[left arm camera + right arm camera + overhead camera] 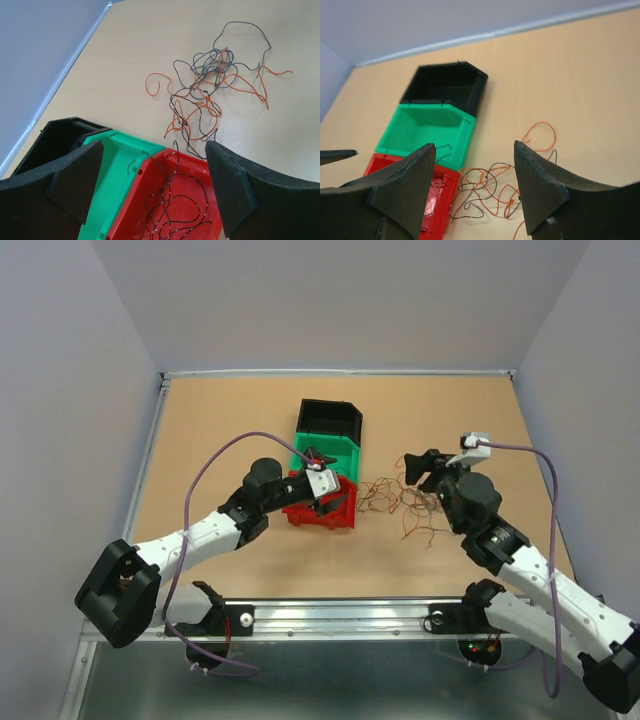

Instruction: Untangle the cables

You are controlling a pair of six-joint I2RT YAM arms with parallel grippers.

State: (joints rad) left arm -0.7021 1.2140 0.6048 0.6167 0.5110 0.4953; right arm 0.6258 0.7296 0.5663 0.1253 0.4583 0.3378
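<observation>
The cables (pixel 403 502) are a loose clump of thin orange, brown and black wires on the table, right of the bins. They also show in the left wrist view (pixel 210 85) and the right wrist view (pixel 492 192). One black wire with white marks (pixel 175 205) lies coiled in the red bin (pixel 200 167). My left gripper (pixel 332 482) is open and empty above the red bin, its jaws wide apart (pixel 152 150). My right gripper (pixel 415 472) is open and empty high above the clump's right side, with wires showing between its jaws (pixel 472 150).
Three bins stand in a row touching each other: black (pixel 305 420) farthest, green (pixel 345 455) in the middle, red (pixel 300 515) nearest. A short dark wire hangs on the green bin's wall (pixel 442 150). Grey walls close in the table on three sides.
</observation>
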